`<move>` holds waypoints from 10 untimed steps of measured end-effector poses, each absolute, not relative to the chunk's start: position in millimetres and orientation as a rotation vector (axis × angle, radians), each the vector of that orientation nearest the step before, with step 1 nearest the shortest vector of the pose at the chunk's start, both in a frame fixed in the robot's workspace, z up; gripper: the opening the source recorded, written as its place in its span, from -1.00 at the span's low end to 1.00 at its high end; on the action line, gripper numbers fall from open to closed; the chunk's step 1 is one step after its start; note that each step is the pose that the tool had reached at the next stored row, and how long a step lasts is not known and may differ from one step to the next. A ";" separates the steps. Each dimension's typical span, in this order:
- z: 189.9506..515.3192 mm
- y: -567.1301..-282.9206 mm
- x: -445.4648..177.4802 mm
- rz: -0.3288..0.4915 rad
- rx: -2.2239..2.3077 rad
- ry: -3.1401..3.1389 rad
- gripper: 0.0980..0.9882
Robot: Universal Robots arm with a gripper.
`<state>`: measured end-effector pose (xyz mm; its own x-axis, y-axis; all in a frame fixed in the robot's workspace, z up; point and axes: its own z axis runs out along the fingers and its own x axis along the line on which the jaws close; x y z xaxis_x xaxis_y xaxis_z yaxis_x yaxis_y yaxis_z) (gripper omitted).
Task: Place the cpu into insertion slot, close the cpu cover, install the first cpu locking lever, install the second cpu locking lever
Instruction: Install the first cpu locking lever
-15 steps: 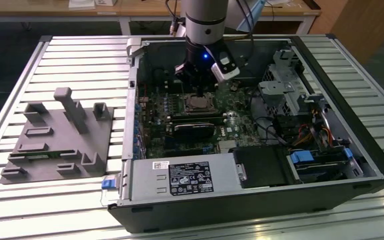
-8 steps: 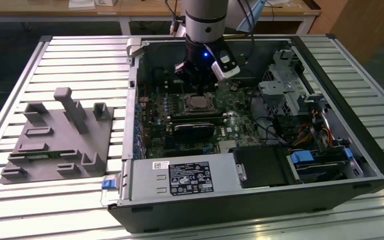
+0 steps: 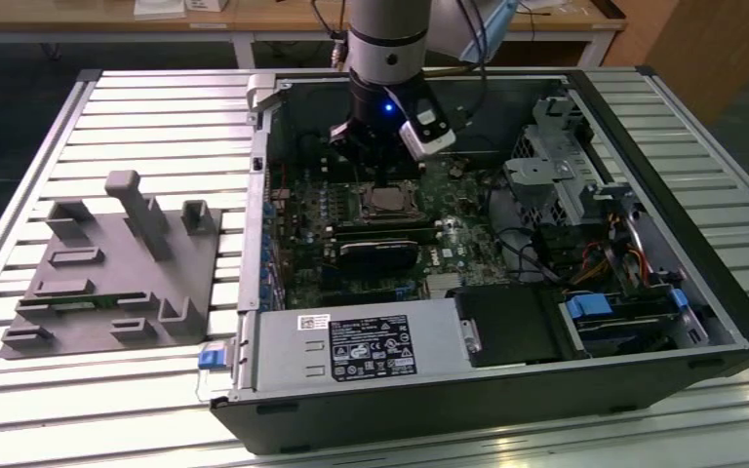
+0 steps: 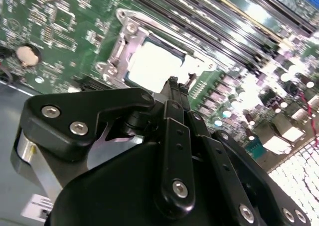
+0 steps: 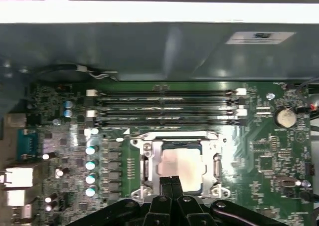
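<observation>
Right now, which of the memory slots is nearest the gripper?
The memory slot right beside the cpu, where the gripper hangs; the other slots lie farther off, toward the case wall.

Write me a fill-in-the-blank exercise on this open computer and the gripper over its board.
1. The gripper, just above the cpu, is ___.
2. The cpu lies ___ the insertion slot.
3. The grey fixture stands outside the computer case, on the exterior view's ___.
Missing words: shut; in; left.
</observation>
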<state>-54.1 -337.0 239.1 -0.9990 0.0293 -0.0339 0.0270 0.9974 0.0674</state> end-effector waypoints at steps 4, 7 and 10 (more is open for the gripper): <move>239.1 -337.5 -65.6 0.107 0.044 3.102 -0.98; 239.1 -337.9 -76.2 0.108 0.043 3.099 -0.98; 239.1 -338.4 -85.8 0.109 0.043 3.097 -0.98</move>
<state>-85.8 -338.4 239.1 -0.9987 0.0295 -0.0413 0.0265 0.9971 0.0709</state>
